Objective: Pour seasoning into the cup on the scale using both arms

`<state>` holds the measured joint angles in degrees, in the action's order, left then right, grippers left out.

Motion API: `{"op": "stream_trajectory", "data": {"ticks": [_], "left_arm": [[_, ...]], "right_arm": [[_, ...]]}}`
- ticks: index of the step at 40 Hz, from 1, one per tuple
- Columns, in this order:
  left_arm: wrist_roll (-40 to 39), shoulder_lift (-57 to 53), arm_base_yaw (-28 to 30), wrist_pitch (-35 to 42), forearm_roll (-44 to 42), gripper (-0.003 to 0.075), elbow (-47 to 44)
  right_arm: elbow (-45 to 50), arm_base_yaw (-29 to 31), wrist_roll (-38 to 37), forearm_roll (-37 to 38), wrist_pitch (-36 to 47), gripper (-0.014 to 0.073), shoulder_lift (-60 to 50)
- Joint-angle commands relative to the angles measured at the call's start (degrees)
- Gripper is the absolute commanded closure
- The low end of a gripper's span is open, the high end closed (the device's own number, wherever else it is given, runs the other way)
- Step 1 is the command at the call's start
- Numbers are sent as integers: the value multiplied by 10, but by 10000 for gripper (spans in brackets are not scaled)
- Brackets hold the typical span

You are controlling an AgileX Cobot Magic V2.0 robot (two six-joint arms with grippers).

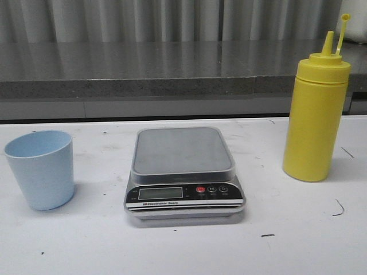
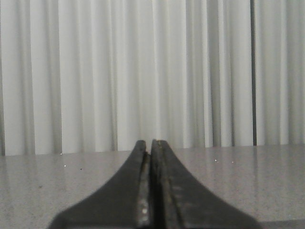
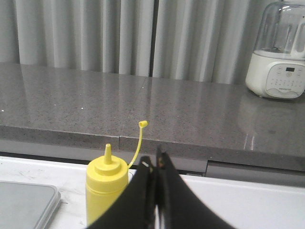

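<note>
Scale [image 1: 184,172] nearest, platform bare. Cup [image 1: 41,169] at 9 o'clock, bottle [image 1: 316,114] at 3 o'clock, uncapped. Left gripper [image 2: 151,191] and right gripper [image 3: 155,191] pressed together, empty. Risk: tall bottle topples on off-centre grasp; squeeze spills early.

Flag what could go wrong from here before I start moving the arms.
1. The cup stands on the table left of the scale, not on its platform; pouring now would miss the weighing.
2. The seasoning bottle is tall and narrow with its cap off the nozzle; a nudge from the shut right tool could tip it and spill.
3. The left tool is also shut and must open before taking the cup.
</note>
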<state>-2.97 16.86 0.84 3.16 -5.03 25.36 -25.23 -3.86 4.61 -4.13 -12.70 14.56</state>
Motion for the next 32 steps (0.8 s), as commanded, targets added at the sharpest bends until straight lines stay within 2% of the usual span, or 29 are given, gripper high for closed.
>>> {"op": "stream_trajectory", "data": {"ticks": [1, 9, 17, 19, 23, 28, 32], "left_arm": [[-5, 69, 1, -10, -4, 741, 73], [-5, 159, -9, -32, 0, 740, 122], [-5, 181, -43, -28, 0, 738, 122], [-5, 184, -50, -27, 0, 715, 122], [-5, 186, -62, -22, 0, 576, 122], [-5, 186, -61, -19, 0, 275, 122], [-5, 186, -61, -19, 0, 122, 118]], "right_arm": [[-55, 1, -2, 3, 34, 653, 62], [-88, 1, -2, 3, 32, 653, 140], [-88, 1, -2, 3, 37, 650, 145], [-88, 1, -2, 3, 37, 622, 145], [-88, 1, -2, 3, 37, 494, 145], [-88, 1, -2, 3, 36, 211, 145], [-88, 1, -2, 3, 36, 34, 145]]}}
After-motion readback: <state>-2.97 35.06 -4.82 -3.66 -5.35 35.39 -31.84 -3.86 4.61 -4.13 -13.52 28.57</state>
